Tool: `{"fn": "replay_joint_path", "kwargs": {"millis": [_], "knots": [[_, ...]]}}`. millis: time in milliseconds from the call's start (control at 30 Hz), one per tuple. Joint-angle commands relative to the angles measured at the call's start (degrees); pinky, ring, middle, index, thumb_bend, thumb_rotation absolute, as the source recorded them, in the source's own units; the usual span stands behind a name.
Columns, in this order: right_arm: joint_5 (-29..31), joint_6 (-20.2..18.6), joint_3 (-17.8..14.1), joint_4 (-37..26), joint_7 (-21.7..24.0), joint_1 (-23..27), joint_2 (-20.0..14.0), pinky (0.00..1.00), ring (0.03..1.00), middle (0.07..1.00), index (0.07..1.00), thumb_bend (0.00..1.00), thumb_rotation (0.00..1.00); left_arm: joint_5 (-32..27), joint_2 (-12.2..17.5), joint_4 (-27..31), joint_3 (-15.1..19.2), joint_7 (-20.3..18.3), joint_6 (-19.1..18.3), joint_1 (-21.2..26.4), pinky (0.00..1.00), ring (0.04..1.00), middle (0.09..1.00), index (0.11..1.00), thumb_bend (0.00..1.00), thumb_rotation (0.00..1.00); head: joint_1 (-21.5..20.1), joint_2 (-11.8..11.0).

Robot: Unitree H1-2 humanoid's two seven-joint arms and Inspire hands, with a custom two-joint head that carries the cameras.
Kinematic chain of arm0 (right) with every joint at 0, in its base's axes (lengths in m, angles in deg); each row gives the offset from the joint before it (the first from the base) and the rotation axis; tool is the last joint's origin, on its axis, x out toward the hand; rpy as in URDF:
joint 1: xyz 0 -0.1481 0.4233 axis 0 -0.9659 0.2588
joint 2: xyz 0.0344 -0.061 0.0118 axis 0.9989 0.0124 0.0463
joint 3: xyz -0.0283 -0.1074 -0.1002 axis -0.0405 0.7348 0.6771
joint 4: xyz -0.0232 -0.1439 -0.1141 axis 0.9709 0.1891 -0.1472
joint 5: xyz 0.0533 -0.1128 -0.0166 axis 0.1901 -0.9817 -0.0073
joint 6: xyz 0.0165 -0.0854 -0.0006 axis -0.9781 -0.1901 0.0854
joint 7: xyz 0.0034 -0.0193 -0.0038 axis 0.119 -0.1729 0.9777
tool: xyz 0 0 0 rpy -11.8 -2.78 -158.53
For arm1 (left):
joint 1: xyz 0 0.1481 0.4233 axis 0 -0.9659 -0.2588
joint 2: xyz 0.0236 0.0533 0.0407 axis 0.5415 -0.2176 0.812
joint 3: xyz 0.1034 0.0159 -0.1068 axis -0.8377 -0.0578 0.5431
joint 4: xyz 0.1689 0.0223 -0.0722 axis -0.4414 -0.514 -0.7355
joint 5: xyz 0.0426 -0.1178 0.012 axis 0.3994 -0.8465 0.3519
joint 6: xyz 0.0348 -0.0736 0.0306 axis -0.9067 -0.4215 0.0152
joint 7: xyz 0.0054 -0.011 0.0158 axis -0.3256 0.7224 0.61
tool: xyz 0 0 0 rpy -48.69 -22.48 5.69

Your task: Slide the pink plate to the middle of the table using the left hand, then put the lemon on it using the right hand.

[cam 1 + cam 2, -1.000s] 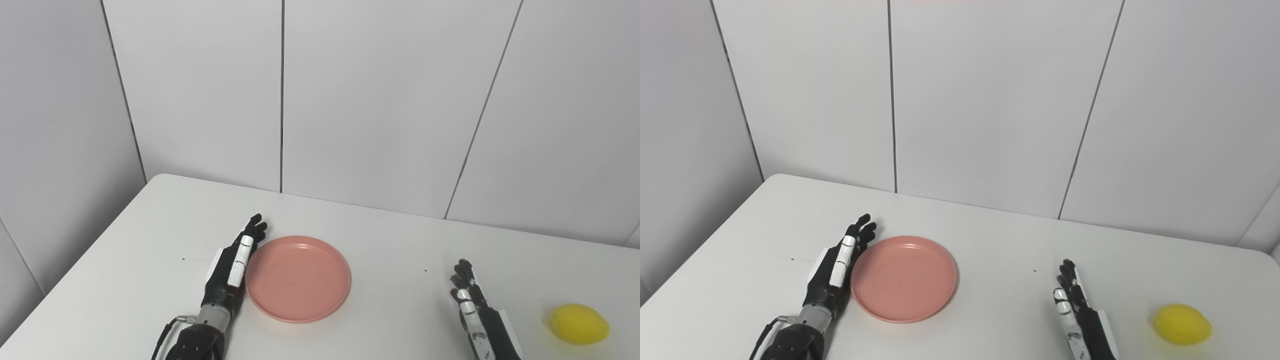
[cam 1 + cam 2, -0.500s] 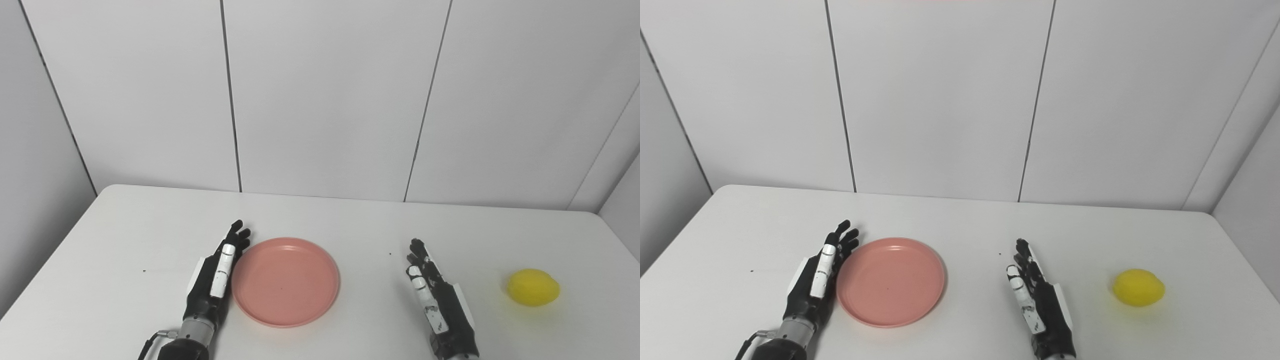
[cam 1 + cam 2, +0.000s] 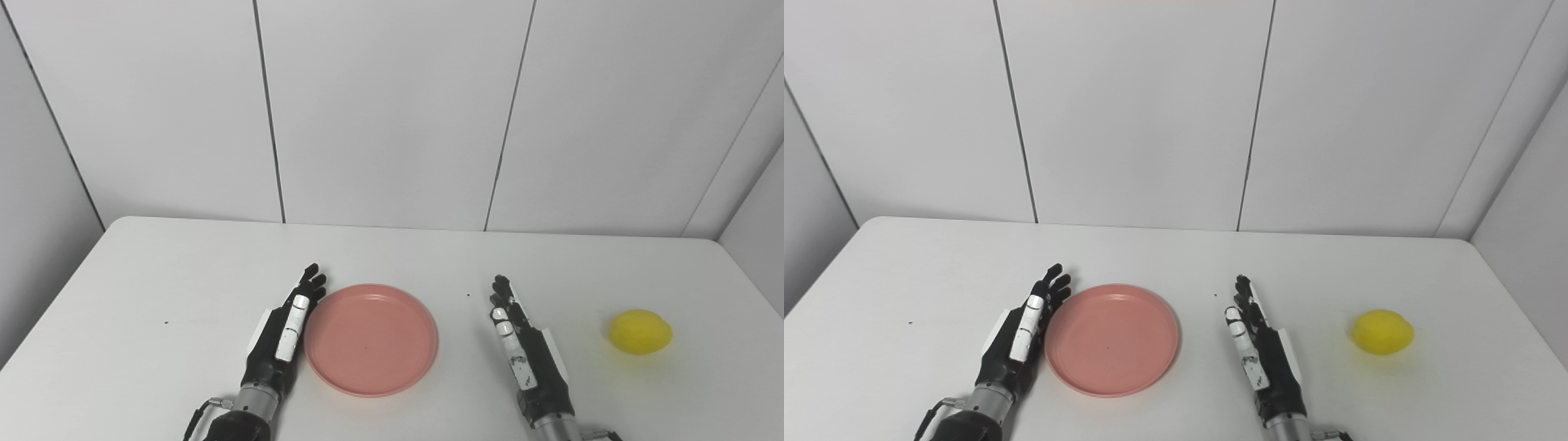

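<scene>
The pink plate (image 3: 370, 338) lies flat on the white table (image 3: 153, 288), a little left of the middle. My left hand (image 3: 285, 331) is open, fingers straight, standing on edge against the plate's left rim. My right hand (image 3: 523, 349) is open, fingers straight, resting on the table to the right of the plate, apart from it. The yellow lemon (image 3: 640, 331) sits on the table well to the right of my right hand. Both hands are empty. The plate (image 3: 1111, 339) and lemon (image 3: 1382, 332) show the same way in the right eye view.
White wall panels stand behind the table's far edge (image 3: 392, 225). The table's right edge (image 3: 756, 288) runs close past the lemon. A few small dark specks (image 3: 166, 322) mark the tabletop.
The camera has swung to the right, so the walls, table and lemon shifted left in the picture. My left hand and the plate look slightly further right on the table. My right hand shows more fully.
</scene>
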Motion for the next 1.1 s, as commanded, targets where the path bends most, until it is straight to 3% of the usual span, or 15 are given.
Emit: {"fn": "replay_joint_path", "kwargs": {"millis": [0, 233, 567, 700, 800, 867, 933, 1067], "knots": [[0.8, -1.0, -0.4, -2.7, 0.6, 1.6, -0.9, 1.00, 1.000, 1.000, 1.000, 0.68, 0.95, 0.5, -1.0, 2.1, -1.0, -1.0, -0.7, 0.3, 1.00, 0.958, 0.956, 0.959, 0.71, 1.00, -0.2, 0.1], [-1.7, -0.2, -2.2, -4.7, -2.0, 2.5, -2.1, 1.00, 1.000, 1.000, 1.000, 0.63, 0.99, 0.8, -1.4, 1.4, -1.4, -1.6, 0.6, 0.0, 0.99, 0.952, 0.956, 0.961, 0.72, 1.00, -2.6, 0.5], [-6.4, -5.1, -5.3, -9.3, -4.7, 3.9, -5.3, 0.99, 1.000, 1.000, 1.000, 0.63, 0.94, 0.9, -3.4, -0.6, -1.7, -1.8, 3.9, -0.3, 0.92, 0.930, 0.935, 0.936, 0.72, 1.00, -5.8, 1.3], [-12.7, -3.9, -5.8, -9.9, -7.5, 4.1, -7.3, 0.96, 0.990, 0.987, 0.988, 0.60, 0.86, 1.7, -3.6, -0.9, -1.9, -1.8, 4.6, -0.3, 0.91, 0.923, 0.930, 0.933, 0.71, 1.00, -6.6, 1.6], [-15.7, -4.1, -6.8, -10.7, -9.1, 4.3, -8.6, 0.96, 0.980, 0.977, 0.979, 0.65, 0.72, 1.6, -3.6, -1.8, -1.9, -1.8, 5.4, -0.1, 0.90, 0.919, 0.929, 0.930, 0.70, 1.00, -6.9, 1.5], [-17.0, -4.5, -7.6, -11.3, -9.7, 4.3, -9.0, 0.96, 0.975, 0.972, 0.977, 0.67, 0.68, 1.6, -3.6, -2.2, -2.1, -2.0, 5.9, -0.1, 0.91, 0.920, 0.930, 0.931, 0.71, 1.00, -7.1, 1.5], [-18.6, -4.6, -8.4, -11.7, -10.3, 4.3, -10.2, 0.95, 0.971, 0.973, 0.978, 0.66, 0.61, 1.7, -3.5, -2.7, -2.2, -2.1, 6.4, 0.0, 0.91, 0.922, 0.931, 0.932, 0.72, 1.00, -7.6, 1.4], [-23.0, -8.1, -10.7, -12.8, -12.1, 4.7, -11.4, 0.95, 0.964, 0.959, 0.966, 0.70, 0.50, 0.9, -3.1, -3.0, -2.1, -2.9, 7.0, 0.2, 0.92, 0.928, 0.935, 0.937, 0.71, 1.00, -9.6, 1.2]]}}
